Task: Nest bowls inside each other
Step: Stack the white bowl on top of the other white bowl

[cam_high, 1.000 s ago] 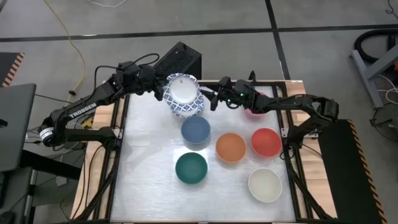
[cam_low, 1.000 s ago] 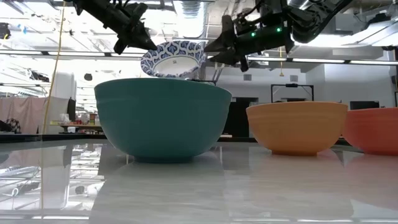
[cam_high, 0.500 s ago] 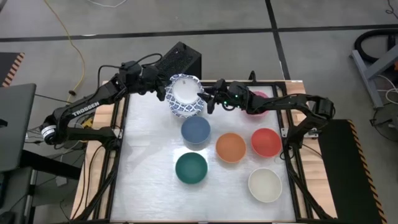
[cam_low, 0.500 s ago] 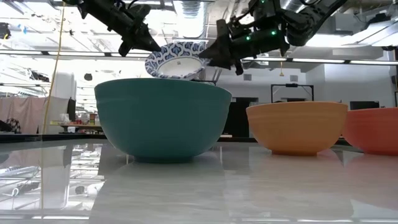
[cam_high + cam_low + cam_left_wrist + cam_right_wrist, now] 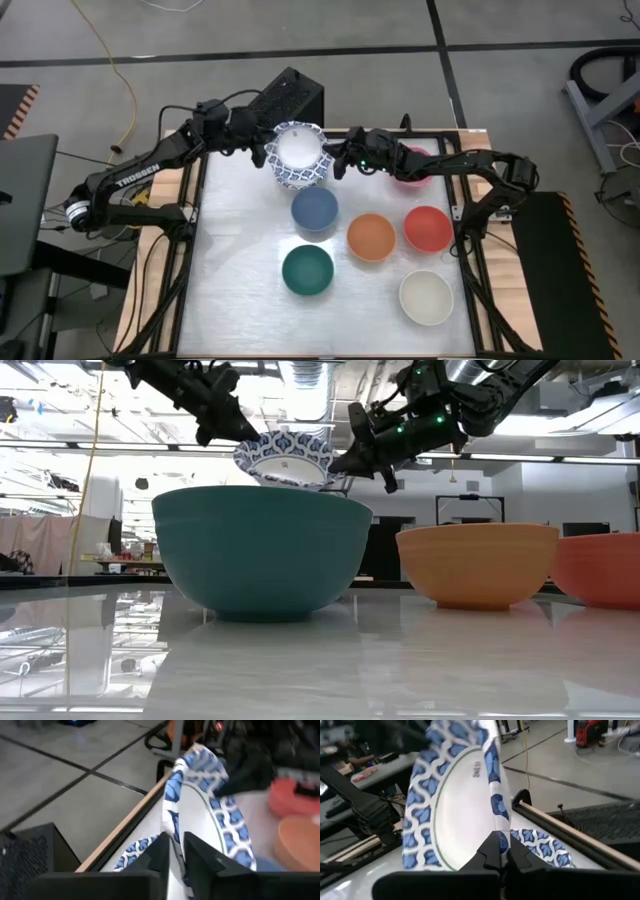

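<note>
My right gripper [image 5: 335, 160] pinches the patterned bowl [image 5: 298, 146]'s rim; the left gripper [image 5: 262, 152]'s jaws straddle the opposite rim, narrow. I'd release left fully before lowering.

The table top [image 5: 330, 660] at the bottom of the low view looks smooth and glossy, mirroring the glazed, shiny teal bowl [image 5: 262, 550] and orange bowl [image 5: 478, 564].

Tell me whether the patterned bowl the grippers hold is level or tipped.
Tipped. The patterned bowl hangs above the table with its rim slanted, pinched by right gripper as left gripper opens around the rim.
</note>
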### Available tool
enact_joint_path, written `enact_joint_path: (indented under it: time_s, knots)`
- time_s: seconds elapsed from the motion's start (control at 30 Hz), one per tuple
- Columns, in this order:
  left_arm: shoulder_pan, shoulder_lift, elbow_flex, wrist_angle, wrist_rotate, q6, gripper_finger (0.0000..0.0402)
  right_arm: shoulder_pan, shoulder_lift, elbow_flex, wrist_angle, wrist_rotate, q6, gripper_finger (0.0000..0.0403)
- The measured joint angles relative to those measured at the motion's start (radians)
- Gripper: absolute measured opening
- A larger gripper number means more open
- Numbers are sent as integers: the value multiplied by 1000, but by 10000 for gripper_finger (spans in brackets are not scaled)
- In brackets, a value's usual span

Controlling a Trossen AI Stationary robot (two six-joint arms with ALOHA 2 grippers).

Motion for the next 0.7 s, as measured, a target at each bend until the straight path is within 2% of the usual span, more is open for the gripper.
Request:
enact_joint_path:
  time_s: [0.2, 0.37, 0.47, 0.57, 0.7]
  knots:
    - [-34, 0, 0, -78, -24, 153, 149, -40, 0, 0, -69, -28, 77, 6]
    - [-39, 0, 2, -144, -161, 216, 221, -82, 0, 0, -96, -67, 93, 6]
    - [-27, 0, 3, -151, -231, 233, 240, -117, 0, 0, -100, -111, 129, 6]
    - [-16, 0, 3, -153, -249, 210, 245, -160, 29, 10, -89, -151, 180, 5]
    - [-17, -1, 4, -156, -254, 165, 246, -219, 124, 70, -91, -261, 265, 5]
